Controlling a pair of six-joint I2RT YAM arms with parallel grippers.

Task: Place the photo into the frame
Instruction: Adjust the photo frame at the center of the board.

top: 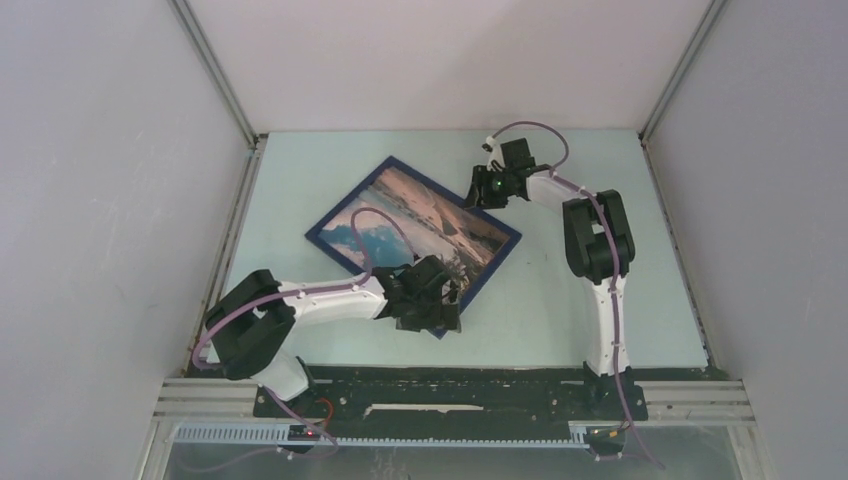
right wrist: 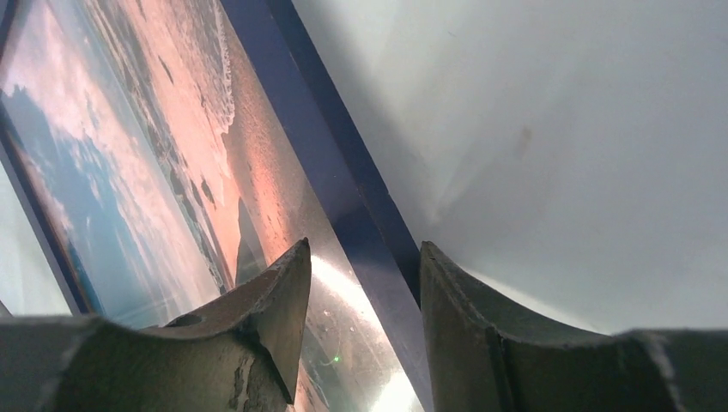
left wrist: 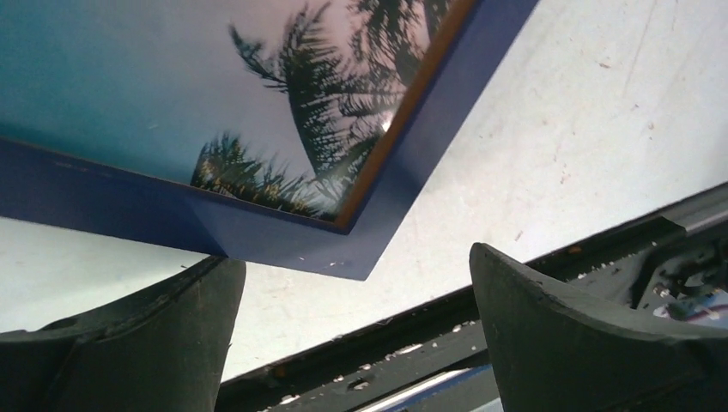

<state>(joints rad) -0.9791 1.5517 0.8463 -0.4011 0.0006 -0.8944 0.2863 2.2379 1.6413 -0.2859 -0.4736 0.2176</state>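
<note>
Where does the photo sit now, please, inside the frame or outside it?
Inside: the photo fills the frame, navy rails bordering it on every visible side.

top view high, looking down; wrist views close, low, at opposite ends of the frame (top: 340, 210)

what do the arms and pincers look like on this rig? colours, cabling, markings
The left arm and right arm: white links, black joints, a looping purple cable each. A green light glows at the right wrist. The left pincer and right pincer have dark grey, curved, tapered fingers with scuffed edges.
</note>
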